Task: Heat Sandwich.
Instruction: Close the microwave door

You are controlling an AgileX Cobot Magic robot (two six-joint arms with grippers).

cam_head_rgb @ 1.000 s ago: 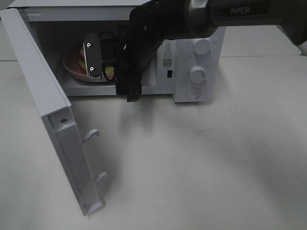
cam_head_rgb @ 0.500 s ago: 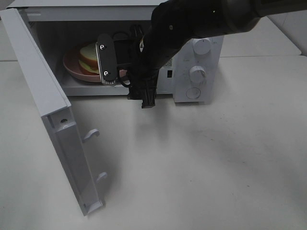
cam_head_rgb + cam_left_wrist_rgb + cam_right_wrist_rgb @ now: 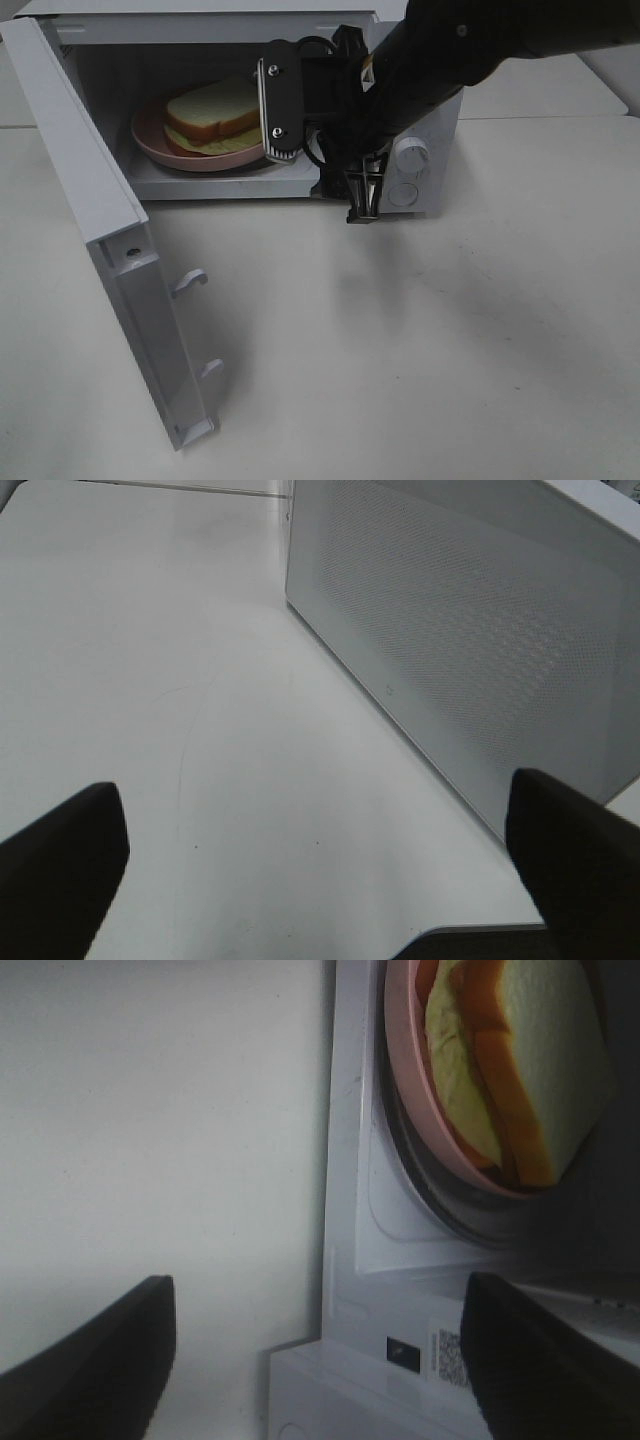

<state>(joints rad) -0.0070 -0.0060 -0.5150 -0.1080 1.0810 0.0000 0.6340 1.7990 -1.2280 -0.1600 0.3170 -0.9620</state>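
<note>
Exterior high: right tool [image 3: 320,186] tilted at microwave [image 3: 438,168] mouth; jaws apart

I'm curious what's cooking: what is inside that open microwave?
A sandwich lies on a round pink plate inside the microwave. The right gripper covers the cavity's right end, so anything there cannot be seen.

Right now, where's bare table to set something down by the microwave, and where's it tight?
Free: the wide table stretch in front of the microwave, bordered left by the open door. Tight: the cavity, filled by the plate with the sandwich, and its mouth, where the right pincer hangs open.
</note>
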